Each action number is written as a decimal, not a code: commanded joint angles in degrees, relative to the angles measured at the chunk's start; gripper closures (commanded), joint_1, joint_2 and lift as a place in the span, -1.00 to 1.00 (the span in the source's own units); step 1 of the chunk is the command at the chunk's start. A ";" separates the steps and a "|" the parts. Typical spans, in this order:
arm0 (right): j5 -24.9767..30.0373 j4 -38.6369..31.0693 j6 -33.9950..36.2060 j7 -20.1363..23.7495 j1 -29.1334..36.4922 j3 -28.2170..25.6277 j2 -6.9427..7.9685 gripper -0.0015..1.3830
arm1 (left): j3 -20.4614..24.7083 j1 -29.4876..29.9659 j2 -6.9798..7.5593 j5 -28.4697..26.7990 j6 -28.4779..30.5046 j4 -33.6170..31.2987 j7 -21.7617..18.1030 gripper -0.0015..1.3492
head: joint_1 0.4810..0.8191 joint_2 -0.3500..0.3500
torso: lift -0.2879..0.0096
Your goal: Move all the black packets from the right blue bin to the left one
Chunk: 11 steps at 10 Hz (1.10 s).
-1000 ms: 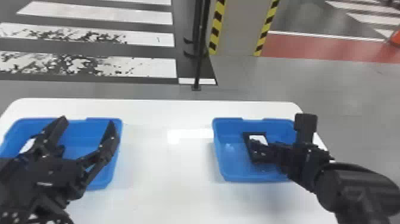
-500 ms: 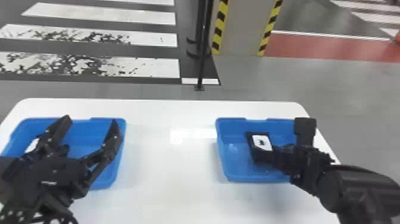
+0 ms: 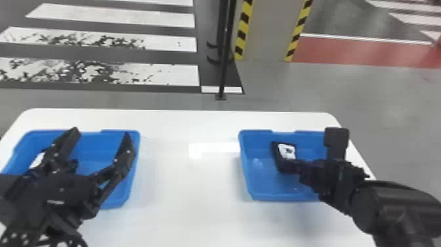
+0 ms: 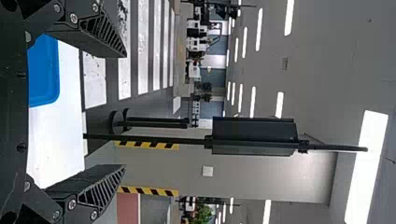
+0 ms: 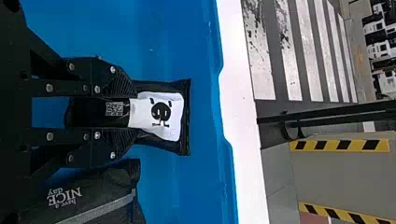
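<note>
Packet of black film with a white printed label (image 5: 171, 114) lies inside the right blue plastic bin (image 3: 259, 184), pinched by the right gripper (image 3: 299, 165), beside a grey-striped black packet (image 5: 93, 189); the left gripper (image 3: 103, 134), wide open, empty, hangs near the left blue plastic bin (image 3: 98, 164).

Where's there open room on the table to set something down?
Widest is the white tabletop between the left blue bin and the right blue bin; a narrower strip runs behind them. Crowded: left bin, under the left hand; right bin, where the right hand grips a black packet beside another.
</note>
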 commanded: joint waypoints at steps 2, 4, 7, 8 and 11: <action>-1.76 0.42 -2.84 0.89 0.76 0.46 0.00 0.64 | 0.03 0.04 0.00 0.09 -1.38 0.22 0.00 -0.69 | 0.27 -0.39 | -0.01; -6.45 -2.11 -12.26 5.90 4.42 0.69 0.00 0.64 | -0.08 -0.24 -0.09 1.00 -1.95 0.22 0.00 -0.70 | 0.27 -0.32 | -0.01; -12.73 -14.91 -25.20 10.64 11.45 5.94 -1.05 0.64 | -0.19 -0.24 -0.09 3.40 -1.95 0.22 0.00 -0.70 | 0.27 -0.14 | -0.01; -15.70 -15.90 -30.26 12.49 10.60 10.85 -2.37 0.64 | -0.31 -0.66 -0.09 6.14 0.44 0.22 -0.88 -0.70 | 0.27 -0.03 | -0.01; -19.70 -17.72 -36.17 13.81 7.51 23.65 -5.45 0.64 | -2.14 -3.19 0.70 16.31 5.79 0.22 -5.36 -0.70 | 0.27 0.31 | -0.01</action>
